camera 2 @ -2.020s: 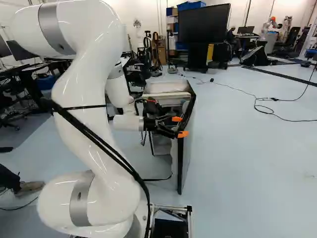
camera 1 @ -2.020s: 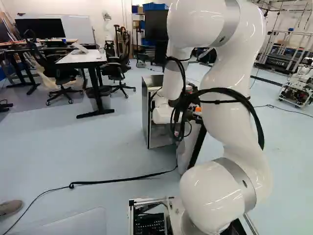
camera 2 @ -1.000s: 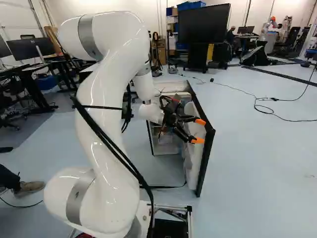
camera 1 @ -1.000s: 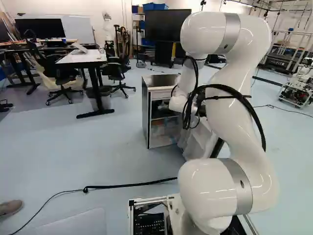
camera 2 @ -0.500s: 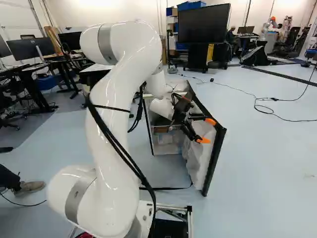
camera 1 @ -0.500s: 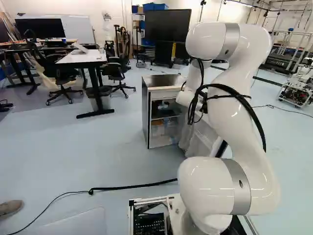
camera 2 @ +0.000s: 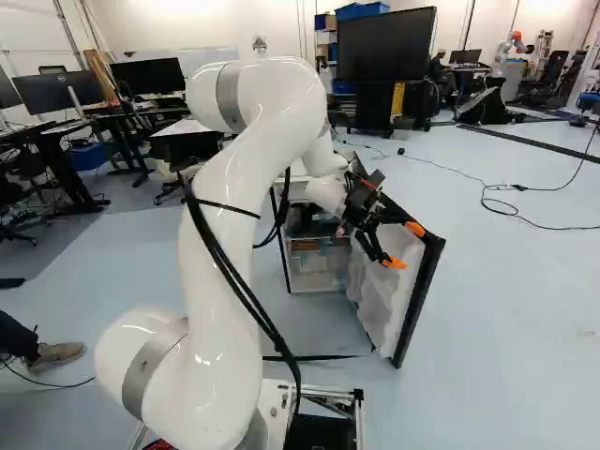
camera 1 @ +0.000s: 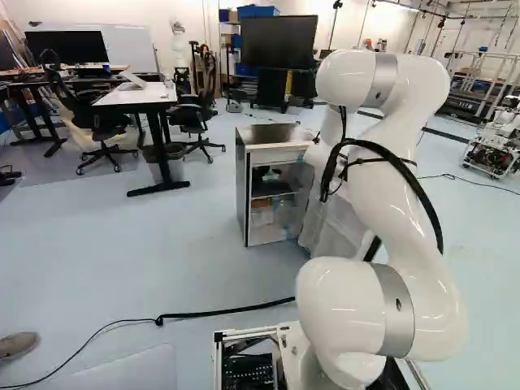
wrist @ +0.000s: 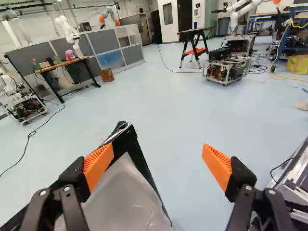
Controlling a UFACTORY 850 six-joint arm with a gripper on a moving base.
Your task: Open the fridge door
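Observation:
In the right base view, my gripper [camera 2: 405, 246] is at the inner side of the fridge door [camera 2: 380, 295], close to its top edge. The white-lined, black-edged door stands wide of the fridge cabinet [camera 1: 242, 187], whose shelves show in the left base view. Seen from the wrist, the gripper [wrist: 158, 162] has its orange-padded fingers far apart. One finger [wrist: 98, 163] lies against or just over the door's top corner [wrist: 124, 137]; contact is unclear. The other is out over the floor, touching nothing.
A black cable [camera 1: 219, 312] runs across the floor before the fridge. A white-topped table [camera 1: 134, 96] and chairs stand beyond it to the left. In the wrist view, another robot on a wheeled cart [wrist: 228, 65] stands far ahead, near a black trestle [wrist: 195, 36].
The door has swung farther from the cabinet, towards the right of the right base view, and the arm and gripper have moved the same way. The floor cable has shifted; the base has stayed put.

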